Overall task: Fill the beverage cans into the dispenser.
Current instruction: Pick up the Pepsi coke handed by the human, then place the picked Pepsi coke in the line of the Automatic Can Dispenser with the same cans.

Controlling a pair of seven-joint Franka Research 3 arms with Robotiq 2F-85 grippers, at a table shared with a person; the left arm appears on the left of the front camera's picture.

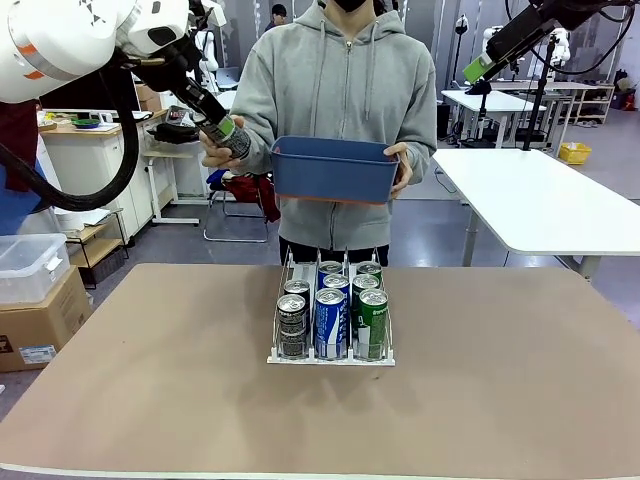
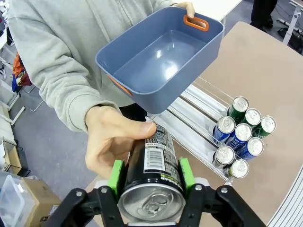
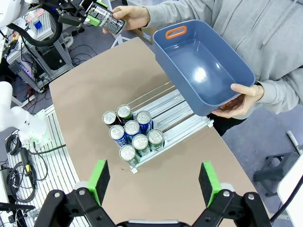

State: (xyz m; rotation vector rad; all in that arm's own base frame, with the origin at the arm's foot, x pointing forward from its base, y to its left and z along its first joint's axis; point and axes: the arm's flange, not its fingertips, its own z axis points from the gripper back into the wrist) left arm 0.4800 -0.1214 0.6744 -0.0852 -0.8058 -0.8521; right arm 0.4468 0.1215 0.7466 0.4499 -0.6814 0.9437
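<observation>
A dark can (image 2: pixel 154 170) is grasped by the left hand (image 2: pixel 150 176), raised beside the person's hand (image 2: pixel 111 139). Eight cans (image 1: pixel 330 300) are stood in the dispenser (image 1: pixel 331 356) on the table (image 1: pixel 150 380). The right hand (image 3: pixel 154 179) is spread wide, grasping nothing.

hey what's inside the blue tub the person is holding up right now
Nothing: the blue tub has a bare floor, seen from above by both wrist cameras. No can lies in it. From the front, its wall hides the inside.
</observation>
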